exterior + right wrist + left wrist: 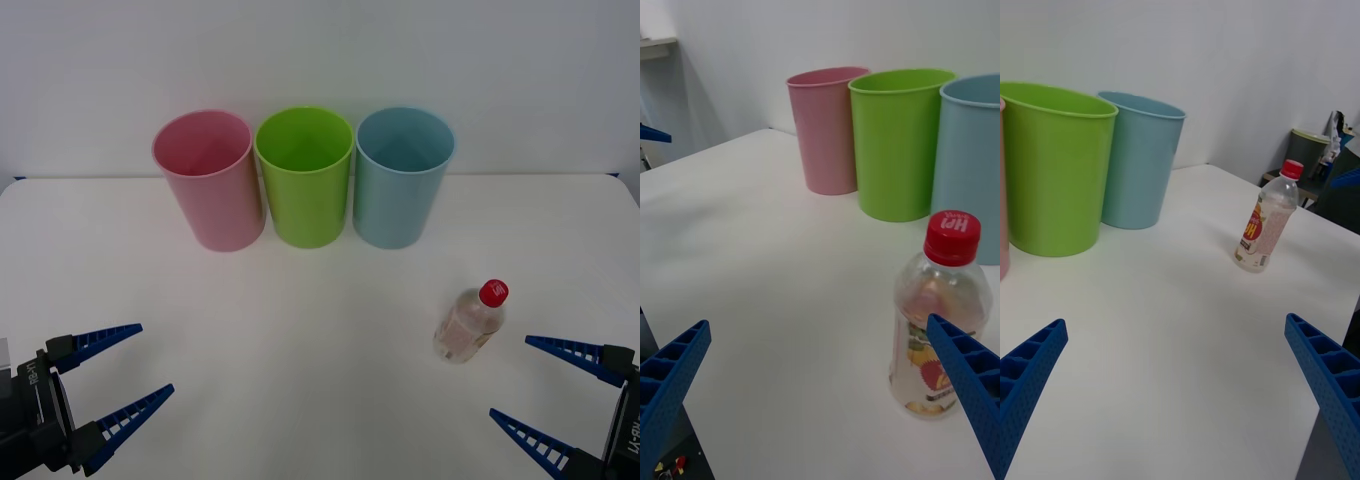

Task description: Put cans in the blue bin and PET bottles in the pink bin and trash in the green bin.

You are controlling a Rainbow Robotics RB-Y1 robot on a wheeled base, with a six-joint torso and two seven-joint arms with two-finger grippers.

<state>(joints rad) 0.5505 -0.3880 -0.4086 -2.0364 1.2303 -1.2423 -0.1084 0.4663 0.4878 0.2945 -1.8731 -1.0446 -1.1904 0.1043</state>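
Three bins stand in a row at the back of the white table: the pink bin on the left, the green bin in the middle, the blue bin on the right. A small clear PET bottle with a red cap stands upright in front of the blue bin, toward the right. My right gripper is open near the front right edge, just beside the bottle. At the front left my left gripper is open, far from the bottle. No can or trash is in view.
The table is wide and bare between the grippers and the bins. A white wall runs behind the bins. The left wrist view catches a dark bin and clutter on another stand beyond the table's edge.
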